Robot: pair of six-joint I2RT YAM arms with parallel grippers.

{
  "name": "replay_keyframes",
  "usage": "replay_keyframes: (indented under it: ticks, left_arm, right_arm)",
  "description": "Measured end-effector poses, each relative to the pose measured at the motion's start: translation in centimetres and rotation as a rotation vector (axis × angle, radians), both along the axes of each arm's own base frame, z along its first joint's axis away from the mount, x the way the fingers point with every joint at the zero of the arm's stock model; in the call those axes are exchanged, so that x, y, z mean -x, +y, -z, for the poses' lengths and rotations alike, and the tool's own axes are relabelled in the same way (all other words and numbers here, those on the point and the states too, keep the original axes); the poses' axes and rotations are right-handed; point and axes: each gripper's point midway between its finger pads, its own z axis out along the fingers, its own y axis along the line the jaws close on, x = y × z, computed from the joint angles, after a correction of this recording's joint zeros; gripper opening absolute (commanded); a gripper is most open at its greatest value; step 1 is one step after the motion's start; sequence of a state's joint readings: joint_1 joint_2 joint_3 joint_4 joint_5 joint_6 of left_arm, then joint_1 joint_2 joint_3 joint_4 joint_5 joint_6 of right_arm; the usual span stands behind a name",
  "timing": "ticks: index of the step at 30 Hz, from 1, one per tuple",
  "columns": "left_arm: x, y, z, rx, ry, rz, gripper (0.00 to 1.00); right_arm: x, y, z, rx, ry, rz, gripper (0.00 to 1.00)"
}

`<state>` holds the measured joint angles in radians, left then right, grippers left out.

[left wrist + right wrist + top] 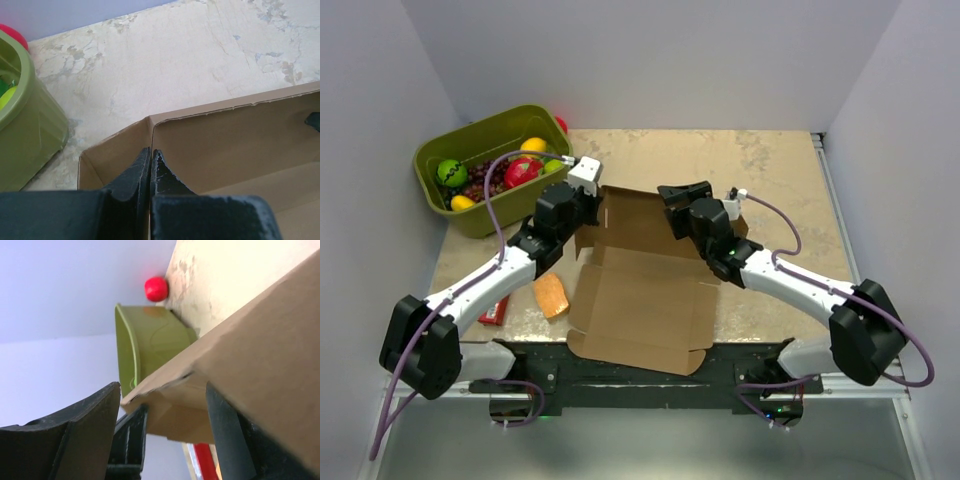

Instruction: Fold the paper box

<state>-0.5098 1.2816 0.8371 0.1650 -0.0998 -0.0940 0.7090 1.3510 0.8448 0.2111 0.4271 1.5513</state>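
Note:
The paper box (640, 300) is plain brown cardboard lying open in the middle of the table, its back wall and left side flap raised. My left gripper (588, 208) is at the box's back left corner. In the left wrist view the left gripper (151, 152) is shut on the thin upright flap of the box (225, 135). My right gripper (678, 200) is at the right part of the back wall. In the right wrist view the right gripper (163, 386) is open, its fingers wide apart on either side of a cardboard wall (260, 340).
An olive-green bin (480, 165) with toy fruit stands at the back left; it also shows in the left wrist view (25, 130) and the right wrist view (150, 345). A red ball (561, 124) lies behind it. An orange block (551, 295) and a red item (495, 311) lie left of the box.

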Motion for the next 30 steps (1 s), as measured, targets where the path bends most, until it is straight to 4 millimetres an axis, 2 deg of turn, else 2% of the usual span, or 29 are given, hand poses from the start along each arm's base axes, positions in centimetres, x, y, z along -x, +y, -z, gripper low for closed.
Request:
replay_keyframes:
  ticks: [3, 9, 10, 11, 12, 14, 15, 17, 18, 21, 22, 24, 27, 30]
  left_arm:
    - [0.1, -0.3, -0.1, 0.003, -0.005, 0.008, 0.00]
    - [0.2, -0.7, -0.2, 0.005, -0.010, 0.016, 0.00]
    - [0.3, -0.7, -0.1, 0.005, -0.009, 0.017, 0.03]
    - [0.3, -0.7, 0.0, 0.004, -0.007, 0.019, 0.07]
    - [0.4, -0.8, 0.1, 0.004, -0.004, 0.022, 0.15]
    - [0.4, -0.8, 0.2, 0.004, -0.002, 0.025, 0.21]
    - [0.5, -0.9, 0.2, 0.009, -0.001, 0.029, 0.28]
    - [0.6, -1.1, 0.1, 0.020, -0.001, 0.038, 0.34]
    - [0.7, -1.4, 0.1, 0.029, 0.004, 0.045, 0.40]
    - [0.9, -1.8, 0.1, 0.060, 0.021, 0.059, 0.49]
    - [1.0, -2.0, 0.2, 0.072, 0.029, 0.061, 0.50]
    - [1.3, -2.2, 0.4, 0.101, 0.053, 0.060, 0.53]
    - [2.1, -2.3, 0.9, 0.158, 0.070, 0.059, 0.52]
    - [3.8, -1.8, 3.0, 0.199, 0.101, 0.056, 0.49]
  right_arm:
    - [-0.5, -0.4, 0.6, 0.014, 0.005, 0.037, 0.69]
    - [-1.1, -1.1, 0.7, 0.022, -0.004, 0.093, 0.44]
    - [-1.2, -1.2, 0.6, 0.019, -0.007, 0.098, 0.41]
    - [-1.2, -1.2, 0.4, 0.012, -0.012, 0.102, 0.34]
    - [-1.2, -1.2, 0.3, 0.007, -0.015, 0.103, 0.31]
    - [-1.3, -1.1, 0.2, 0.004, -0.018, 0.103, 0.27]
    - [-1.3, -1.1, 0.2, 0.003, -0.018, 0.103, 0.22]
    - [-1.3, -1.1, 0.3, 0.005, -0.017, 0.102, 0.15]
    - [-1.2, -1.1, 0.5, 0.008, -0.016, 0.102, 0.12]
    - [-1.1, -1.2, 1.0, 0.010, -0.010, 0.103, 0.08]
    - [-1.1, -1.3, 1.2, 0.010, -0.008, 0.104, 0.04]
    - [-1.0, -1.3, 1.4, 0.009, -0.006, 0.104, 0.03]
    - [-0.9, -1.4, 1.8, 0.011, -0.001, 0.105, 0.03]
    - [-0.9, -1.4, 1.8, 0.012, -0.002, 0.105, 0.03]
